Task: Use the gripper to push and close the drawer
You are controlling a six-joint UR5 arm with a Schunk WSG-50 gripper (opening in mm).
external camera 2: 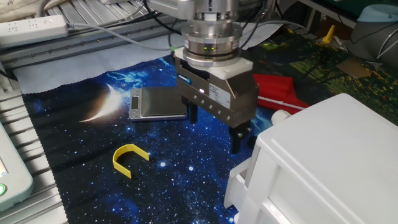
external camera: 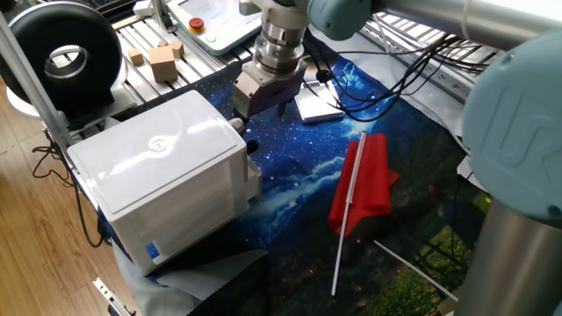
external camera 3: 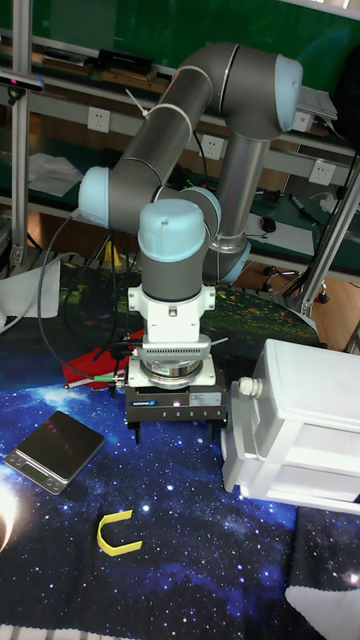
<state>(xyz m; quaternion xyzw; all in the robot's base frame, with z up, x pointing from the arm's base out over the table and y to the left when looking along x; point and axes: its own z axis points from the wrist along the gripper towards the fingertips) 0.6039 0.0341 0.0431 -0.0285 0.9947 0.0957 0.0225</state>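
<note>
The white drawer [external camera 2: 238, 186] shows only its front panel, standing slightly out from the large white box [external camera 2: 329, 168], with the round knob [external camera 2: 280, 116] at its top corner. My gripper [external camera 2: 215, 127] hangs just left of that front, a small gap between them. Its dark fingers [external camera 2: 237, 140] are spread, so it is open with nothing between them. In the tall view the gripper [external camera 3: 175, 432] stands left of the drawer [external camera 3: 238, 440], level with the knob [external camera 3: 250, 386]. From the other side, the gripper [external camera: 262, 110] sits behind the drawer [external camera: 252, 178].
A flat grey scale [external camera 2: 158, 102] lies behind the gripper and a yellow C-shaped piece [external camera 2: 129, 157] to its left on the starry cloth. A red cloth with a white stick [external camera: 364, 180] lies to the right. Wooden blocks [external camera: 162, 61] and cables sit at the back.
</note>
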